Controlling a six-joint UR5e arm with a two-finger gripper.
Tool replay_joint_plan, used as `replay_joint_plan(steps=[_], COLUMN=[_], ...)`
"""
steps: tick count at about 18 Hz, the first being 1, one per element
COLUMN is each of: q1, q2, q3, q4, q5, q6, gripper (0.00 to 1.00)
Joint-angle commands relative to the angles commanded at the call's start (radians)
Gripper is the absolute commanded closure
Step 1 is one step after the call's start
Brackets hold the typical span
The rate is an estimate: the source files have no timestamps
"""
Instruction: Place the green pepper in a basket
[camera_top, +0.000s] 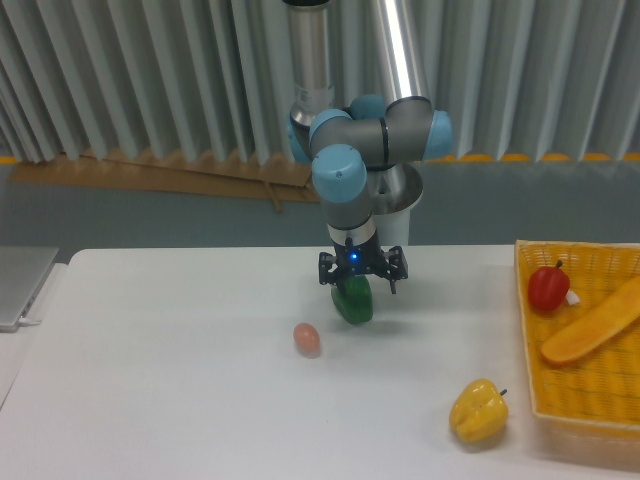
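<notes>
The green pepper (352, 303) is dark green and glossy, at the middle of the white table, slightly tilted. My gripper (354, 287) points straight down over it, with its fingers open above the pepper's top. The pepper rests on the table. The yellow-orange woven basket (522, 330) stands at the right edge of the table, well to the right of the gripper.
In the basket lie a red pepper (548, 287) and a long orange vegetable (592, 333). A yellow bell pepper (478, 410) sits on the table by the basket's front left corner. A small pinkish egg-shaped object (307, 338) lies left of the green pepper. A grey flat object (20, 285) is at the left edge.
</notes>
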Motion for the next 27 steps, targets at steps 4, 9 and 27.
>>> replay_joint_plan(steps=[4, 9, 27], q1=[-0.018, -0.037, -0.057], q2=[-0.028, -0.063, -0.057], q3=[0.066, 0.086, 0.018], q4=[-0.011, -0.009, -0.009], q5=[0.009, 0.037, 0.072], q6=[0.003, 0.012, 0.005], gripper=[0.0, 0.0, 0.0])
